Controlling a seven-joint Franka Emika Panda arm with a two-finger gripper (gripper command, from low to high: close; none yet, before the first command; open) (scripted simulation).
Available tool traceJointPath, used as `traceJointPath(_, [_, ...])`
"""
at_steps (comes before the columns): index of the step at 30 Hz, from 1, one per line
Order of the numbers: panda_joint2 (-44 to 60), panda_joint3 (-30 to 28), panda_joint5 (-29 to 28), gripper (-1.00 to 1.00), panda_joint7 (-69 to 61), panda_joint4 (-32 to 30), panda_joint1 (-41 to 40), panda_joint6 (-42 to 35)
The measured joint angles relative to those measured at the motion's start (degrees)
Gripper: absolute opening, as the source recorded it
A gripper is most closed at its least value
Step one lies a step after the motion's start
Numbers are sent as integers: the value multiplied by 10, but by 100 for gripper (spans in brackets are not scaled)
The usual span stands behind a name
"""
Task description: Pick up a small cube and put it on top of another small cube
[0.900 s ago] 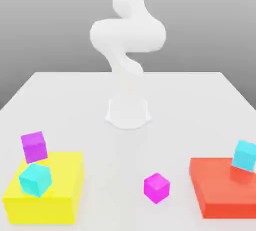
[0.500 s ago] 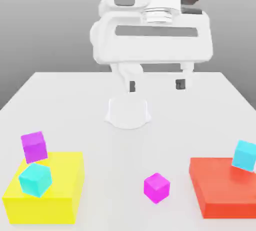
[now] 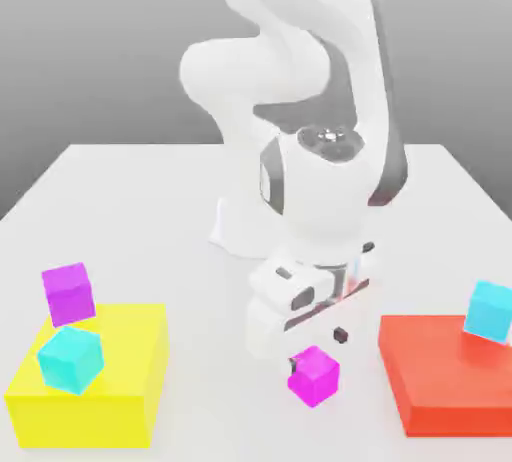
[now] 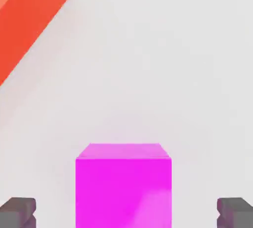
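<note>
1. Over the table [image 3: 140, 200], my pincer [image 4: 126, 212] hangs spread wide, one fingertip either side of the pink cube [image 3: 314, 376].
2. Cyan cube [image 3: 490, 311] sits on the red block [image 3: 440, 380].

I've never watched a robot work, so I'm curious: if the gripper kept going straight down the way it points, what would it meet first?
Most likely the pink-magenta cube: it sits centred between the open fingers of the gripper, directly ahead. Behind it is only the white table.
</note>
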Motion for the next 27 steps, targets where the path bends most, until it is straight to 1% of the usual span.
traceJointPath(1, [17, 0, 0, -100, 0, 3, 0, 14])
traceJointPath(8, [19, 1, -2, -100, 1, 3, -2, 15])
traceJointPath(14, [-91, 3, -3, -100, 1, -17, -3, -74])
traceJointPath(15, [-106, 13, -1, -100, -5, -12, 5, -94])
traceJointPath(19, [-150, 68, 8, -100, -53, 37, 103, -188])
traceJointPath(23, [-190, 110, 12, -100, -103, 96, 208, -285])
traceJointPath(25, [-177, 115, 3, -100, -108, 107, 223, -284])
traceJointPath(27, [-144, 111, -10, -100, -101, 104, 229, -249])
